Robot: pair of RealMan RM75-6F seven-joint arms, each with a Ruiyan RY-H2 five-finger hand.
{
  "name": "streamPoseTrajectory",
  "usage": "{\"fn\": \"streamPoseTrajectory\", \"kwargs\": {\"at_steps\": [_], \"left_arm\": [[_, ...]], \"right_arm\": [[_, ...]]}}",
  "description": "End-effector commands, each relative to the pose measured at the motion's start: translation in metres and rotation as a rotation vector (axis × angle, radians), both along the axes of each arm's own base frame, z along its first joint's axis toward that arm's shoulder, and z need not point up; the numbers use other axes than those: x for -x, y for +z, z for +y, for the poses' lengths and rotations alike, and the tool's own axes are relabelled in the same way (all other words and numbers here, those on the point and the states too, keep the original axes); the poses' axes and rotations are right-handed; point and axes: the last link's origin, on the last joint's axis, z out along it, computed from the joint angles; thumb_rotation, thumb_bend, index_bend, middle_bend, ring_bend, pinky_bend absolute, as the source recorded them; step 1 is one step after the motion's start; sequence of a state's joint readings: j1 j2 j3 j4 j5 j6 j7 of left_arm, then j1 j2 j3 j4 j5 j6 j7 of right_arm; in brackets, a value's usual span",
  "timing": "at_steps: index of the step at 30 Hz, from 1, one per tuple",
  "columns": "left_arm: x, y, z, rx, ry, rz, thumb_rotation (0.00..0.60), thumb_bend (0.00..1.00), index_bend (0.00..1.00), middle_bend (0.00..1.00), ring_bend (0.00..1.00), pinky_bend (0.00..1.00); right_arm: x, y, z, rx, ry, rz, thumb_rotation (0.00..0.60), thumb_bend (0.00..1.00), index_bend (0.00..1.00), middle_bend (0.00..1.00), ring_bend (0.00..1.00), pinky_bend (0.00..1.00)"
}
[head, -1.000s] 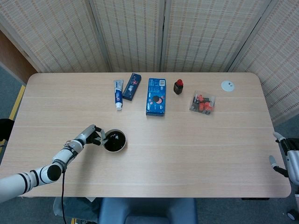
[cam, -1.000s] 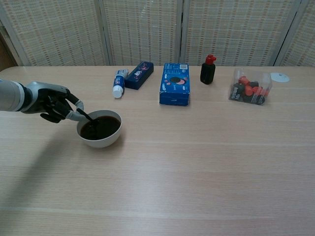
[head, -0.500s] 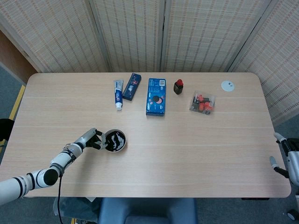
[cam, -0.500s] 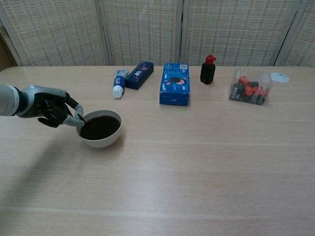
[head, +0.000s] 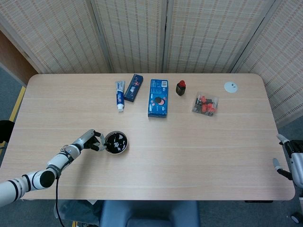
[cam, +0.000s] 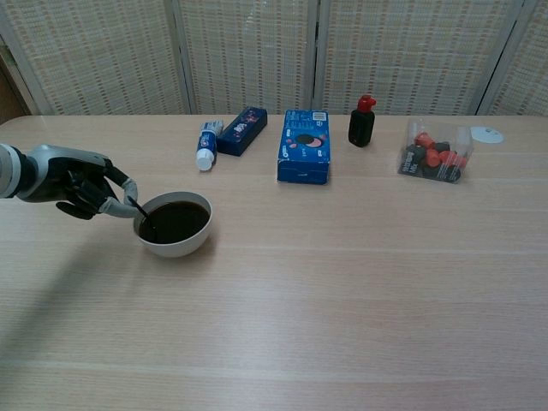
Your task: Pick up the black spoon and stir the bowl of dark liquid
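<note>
A white bowl of dark liquid stands on the table's front left part. My left hand sits just left of the bowl and pinches the black spoon, whose thin handle slants down over the rim into the liquid at the bowl's left side. The spoon's head is hidden in the liquid. In the head view the spoon is too small to make out. My right hand hangs off the table's right edge, holding nothing, fingers apart.
Along the back stand a toothpaste tube, a small dark blue box, a blue cookie box, a black bottle with a red cap, a clear box of red and black pieces and a white disc.
My left hand has barely moved, keeping the spoon dipped at the bowl's left side. The right hand has not moved.
</note>
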State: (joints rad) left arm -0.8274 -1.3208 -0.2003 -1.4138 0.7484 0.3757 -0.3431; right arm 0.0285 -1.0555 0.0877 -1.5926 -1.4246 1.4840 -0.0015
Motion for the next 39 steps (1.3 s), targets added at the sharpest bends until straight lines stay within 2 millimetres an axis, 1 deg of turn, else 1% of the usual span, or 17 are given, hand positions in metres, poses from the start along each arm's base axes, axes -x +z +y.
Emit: {"fn": "streamPoseTrajectory", "kwargs": {"at_steps": [1,8,13,14,16,18,20,22,23,24,27,29,30,33,37,39], "left_arm": [[0.002,0.003,0.000,-0.002,0.007,-0.007,0.600,0.30,0.12,1.00,1.00,1.00],[0.004,0.011,0.001,-0.024,0.016,-0.029,0.600,0.28,0.09,1.00,1.00,1.00],[0.009,0.029,0.002,-0.094,0.030,-0.051,0.600,0.28,0.09,1.00,1.00,1.00],[0.010,0.033,0.002,-0.109,0.035,-0.056,0.600,0.28,0.09,0.98,0.99,1.00],[0.015,0.043,0.001,-0.148,0.042,-0.062,0.600,0.28,0.10,0.93,0.95,1.00],[0.020,0.052,0.001,-0.193,0.039,-0.054,0.600,0.28,0.11,0.87,0.89,1.00],[0.026,0.061,-0.001,-0.251,0.022,-0.030,0.600,0.28,0.14,0.80,0.81,0.98],[0.032,0.070,-0.004,-0.309,0.002,-0.001,0.600,0.28,0.16,0.72,0.73,0.94],[0.035,0.073,-0.005,-0.332,-0.005,0.011,0.600,0.28,0.17,0.66,0.67,0.89],[0.038,0.078,-0.008,-0.361,-0.013,0.025,0.600,0.28,0.18,0.63,0.64,0.86],[0.046,0.088,-0.016,-0.443,-0.042,0.072,0.600,0.28,0.20,0.49,0.48,0.71],[0.053,0.095,-0.024,-0.511,-0.087,0.147,0.600,0.28,0.20,0.39,0.37,0.60],[0.056,0.096,-0.028,-0.541,-0.104,0.180,0.600,0.28,0.20,0.36,0.34,0.56],[0.061,0.100,-0.042,-0.628,-0.150,0.256,0.600,0.28,0.21,0.31,0.29,0.52],[0.068,0.103,-0.062,-0.702,-0.205,0.368,0.600,0.28,0.22,0.29,0.26,0.46],[0.071,0.103,-0.074,-0.727,-0.237,0.428,0.600,0.28,0.22,0.28,0.24,0.41]], "right_arm": [[0.000,0.000,0.000,0.000,-0.001,0.000,0.600,0.34,0.15,0.32,0.25,0.38],[0.000,0.001,0.000,0.002,0.001,0.000,0.600,0.34,0.15,0.32,0.25,0.38],[0.000,0.002,0.001,0.007,0.000,0.000,0.600,0.34,0.15,0.32,0.25,0.38],[0.000,0.002,0.001,0.007,-0.001,0.001,0.600,0.34,0.15,0.32,0.25,0.38],[0.000,0.002,0.001,0.008,-0.001,0.001,0.600,0.34,0.15,0.32,0.25,0.38],[0.000,0.003,0.001,0.008,0.000,0.000,0.600,0.34,0.15,0.32,0.25,0.38],[0.000,0.003,0.000,0.007,0.002,0.000,0.600,0.34,0.15,0.32,0.25,0.38],[-0.001,0.003,-0.001,0.005,0.004,-0.002,0.600,0.34,0.15,0.32,0.25,0.38],[-0.001,0.004,-0.001,0.002,0.005,-0.004,0.600,0.34,0.15,0.32,0.25,0.38],[-0.001,0.004,-0.002,-0.001,0.004,-0.008,0.600,0.34,0.15,0.32,0.25,0.38],[-0.002,0.002,-0.003,-0.022,0.005,-0.054,0.600,0.34,0.15,0.32,0.25,0.38],[-0.002,0.001,-0.004,-0.044,0.004,-0.103,0.600,0.34,0.15,0.32,0.25,0.38],[-0.002,0.002,-0.005,-0.049,0.004,-0.111,0.600,0.34,0.15,0.32,0.25,0.38],[-0.002,0.002,-0.006,-0.054,0.007,-0.124,0.600,0.34,0.15,0.32,0.25,0.38],[-0.002,0.000,-0.007,-0.060,0.009,-0.120,0.600,0.34,0.15,0.32,0.25,0.38],[-0.002,-0.002,-0.007,-0.067,0.014,-0.123,0.600,0.34,0.16,0.32,0.25,0.38]]}}
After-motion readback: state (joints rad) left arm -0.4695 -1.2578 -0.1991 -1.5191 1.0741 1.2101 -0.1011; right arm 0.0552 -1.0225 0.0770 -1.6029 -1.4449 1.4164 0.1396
